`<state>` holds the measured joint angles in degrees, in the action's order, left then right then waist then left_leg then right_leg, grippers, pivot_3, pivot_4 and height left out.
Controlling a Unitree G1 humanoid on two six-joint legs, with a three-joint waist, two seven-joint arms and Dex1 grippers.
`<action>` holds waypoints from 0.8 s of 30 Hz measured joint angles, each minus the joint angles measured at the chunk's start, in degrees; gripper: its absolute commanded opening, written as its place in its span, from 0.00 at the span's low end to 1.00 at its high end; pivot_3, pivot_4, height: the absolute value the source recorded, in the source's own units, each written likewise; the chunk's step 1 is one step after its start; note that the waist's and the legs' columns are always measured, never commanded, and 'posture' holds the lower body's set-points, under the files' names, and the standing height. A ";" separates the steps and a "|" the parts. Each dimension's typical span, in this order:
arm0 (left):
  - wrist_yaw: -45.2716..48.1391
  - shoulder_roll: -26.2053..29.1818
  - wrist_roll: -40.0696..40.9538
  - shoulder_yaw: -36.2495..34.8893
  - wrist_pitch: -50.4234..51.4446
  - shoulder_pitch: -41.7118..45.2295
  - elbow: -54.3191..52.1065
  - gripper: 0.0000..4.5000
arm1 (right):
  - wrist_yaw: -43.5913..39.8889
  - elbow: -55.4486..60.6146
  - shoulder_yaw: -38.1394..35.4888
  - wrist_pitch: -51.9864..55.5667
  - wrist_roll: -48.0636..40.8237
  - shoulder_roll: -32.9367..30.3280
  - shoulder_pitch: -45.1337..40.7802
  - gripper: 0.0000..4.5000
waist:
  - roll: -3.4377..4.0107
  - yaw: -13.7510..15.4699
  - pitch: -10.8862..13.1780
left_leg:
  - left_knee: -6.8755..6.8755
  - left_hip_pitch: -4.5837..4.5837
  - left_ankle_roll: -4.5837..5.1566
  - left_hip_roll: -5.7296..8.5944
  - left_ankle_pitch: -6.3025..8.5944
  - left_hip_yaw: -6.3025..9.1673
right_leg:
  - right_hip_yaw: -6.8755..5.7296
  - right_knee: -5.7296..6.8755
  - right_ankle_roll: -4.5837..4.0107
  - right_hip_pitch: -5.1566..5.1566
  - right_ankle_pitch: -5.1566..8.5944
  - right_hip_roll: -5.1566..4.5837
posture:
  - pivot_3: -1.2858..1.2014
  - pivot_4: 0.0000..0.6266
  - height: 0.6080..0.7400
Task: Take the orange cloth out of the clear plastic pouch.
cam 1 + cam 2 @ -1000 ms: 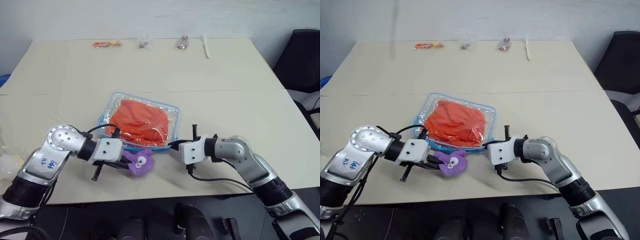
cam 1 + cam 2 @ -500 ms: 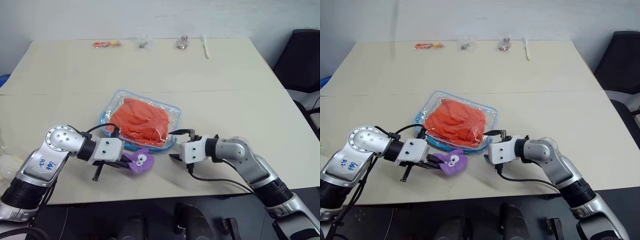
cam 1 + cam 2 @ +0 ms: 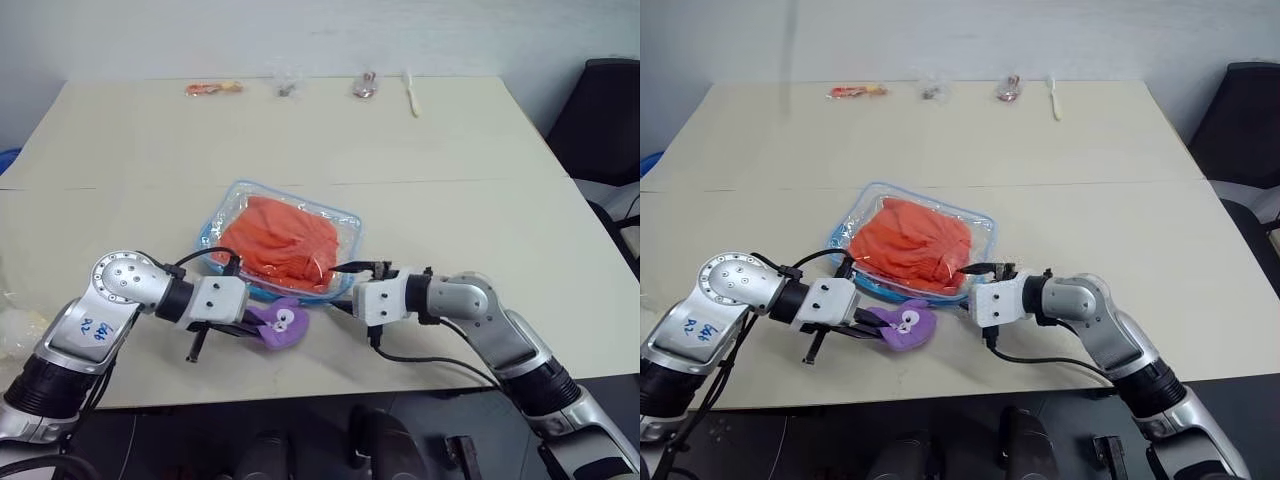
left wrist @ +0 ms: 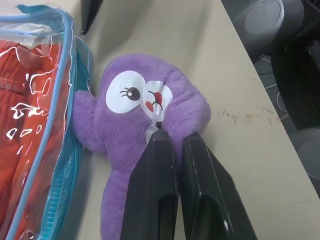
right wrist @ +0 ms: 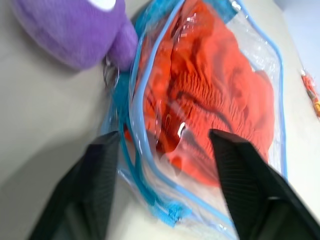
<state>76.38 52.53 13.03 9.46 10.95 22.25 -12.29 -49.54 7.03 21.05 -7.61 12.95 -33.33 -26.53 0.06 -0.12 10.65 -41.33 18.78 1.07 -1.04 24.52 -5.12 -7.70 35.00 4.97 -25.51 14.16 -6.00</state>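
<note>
Left eye view is showing the flat, see-through plastic pouch with light blue edging [image 3: 340, 222] lying near the middle of the beige table [image 3: 470, 160], with the bright orange wrinkled cloth [image 3: 280, 243] sitting fully inside it. At the pouch's 6 o'clock edge, a small purple plush toy with a white cartoon face [image 3: 279, 322] is lying just beside the blue zipper. The left gripper [image 3: 252, 326] is reaching in from the 9 o'clock side and is clenching its two black fingers [image 4: 155, 170] on the plush toy's fabric, as the left wrist view shows. The right gripper [image 3: 343, 290] is sitting at the pouch's 4 o'clock corner with its fingers [image 5: 100, 170] spread apart, one on each side of the pouch's blue-edged end, grasping nothing. Along the table's far 12 o'clock edge, an orange wrapped item [image 3: 213, 88], two tiny clear packets [image 3: 288, 84] and a pale stick-shaped object [image 3: 411, 93] are lying in a row, well apart from the pouch.
</note>
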 measured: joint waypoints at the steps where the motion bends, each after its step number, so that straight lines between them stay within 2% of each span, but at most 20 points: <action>1: 0.00 -0.01 0.00 0.00 0.05 0.03 0.00 0.00 | 0.11 -0.63 0.00 -0.08 0.22 0.00 0.01 0.32 | 0.00 -0.03 0.00 | 0.00 0.00 0.00 0.00 0.00 0.00 | 0.00 0.00 0.00 0.00 0.00 0.00 | 0.52 0.24 1.00; 4: -0.01 -0.04 0.02 0.01 0.24 0.05 0.00 0.00 | 0.12 -0.86 0.00 -0.10 0.46 0.03 0.01 0.10 | 0.00 -0.07 0.00 | 0.00 0.00 0.00 -0.01 0.00 0.00 | 0.00 0.00 0.00 0.00 0.00 0.01 | 0.52 0.24 1.00; 10: -0.03 -0.10 0.02 0.01 0.29 0.05 -0.01 0.00 | 0.01 -0.71 0.00 0.27 0.43 0.12 0.01 0.10 | 0.00 -0.04 0.00 | 0.00 0.00 0.00 -0.01 0.00 0.00 | 0.00 0.00 0.00 0.00 0.00 0.01 | 0.52 0.24 1.00; 13: -0.03 -0.13 0.02 0.01 0.28 0.05 0.00 0.00 | -0.33 -0.64 -0.01 0.27 0.09 0.09 0.02 0.01 | 0.00 -0.04 0.00 | 0.00 0.00 0.00 -0.01 0.00 0.00 | 0.01 0.00 0.00 0.00 0.00 0.01 | 0.52 0.24 1.00; 24: -0.02 -0.16 -0.02 0.08 -0.08 0.22 1.64 0.00 | -1.24 -0.55 -0.38 -0.77 -1.06 -0.66 0.02 0.01 | 0.00 0.00 0.00 | 0.00 0.00 0.00 -0.01 0.00 0.00 | 0.00 0.00 0.00 0.00 0.00 0.00 | 0.52 0.24 1.00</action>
<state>76.36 52.37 13.00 9.54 10.87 22.47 -10.65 -50.78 6.49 20.67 -8.38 11.89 -33.99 -26.51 0.06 -0.12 10.65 -41.33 18.78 1.07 -1.05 24.52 -5.12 -7.70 35.00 4.97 -25.51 14.16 -5.99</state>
